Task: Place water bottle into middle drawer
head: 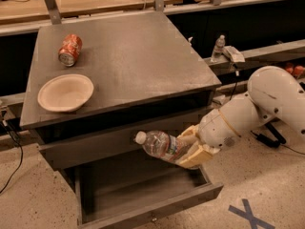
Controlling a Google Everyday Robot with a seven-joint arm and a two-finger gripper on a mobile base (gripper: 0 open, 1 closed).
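- The gripper (187,148), at the end of the white arm (248,111), is clamped on the water bottle (159,145), with its tan fingers (196,157) closed round the bottle's base half
- The water bottle hangs above the open middle drawer (181,205), clear of the drawer floor, over the half of the drawer nearest the arm. It lies almost level, with its white cap (140,137) pointing across the drawer and slightly raised
- Step in hand: lowering the bottle into the drawer box. Judged progress: the carry is complete; the descent and release remain
- Descend straight down inside the drawer walls. The closed drawer front (86,150) directly above the middle drawer sits close behind the cap, so keep the bottle forward of it during descent
- Keep the bottle's long axis along the width of the middle drawer. The box looks wide enough to take it lengthwise; a turn towards the drawer's front panel risks bridging the rim
- Release only when the bottle is at or just above the drawer floor. The ribbed body is round and light and will likely roll or bounce if dropped from above the rim
- Part the fingers fully, then lift straight up out of the middle drawer before any sideways motion, so that neither finger drags the bottle over the wall
- The paper bowl (65,92) and the orange soda can (70,50) lie on the cabinet top, well above the middle drawer, and play no part in this step
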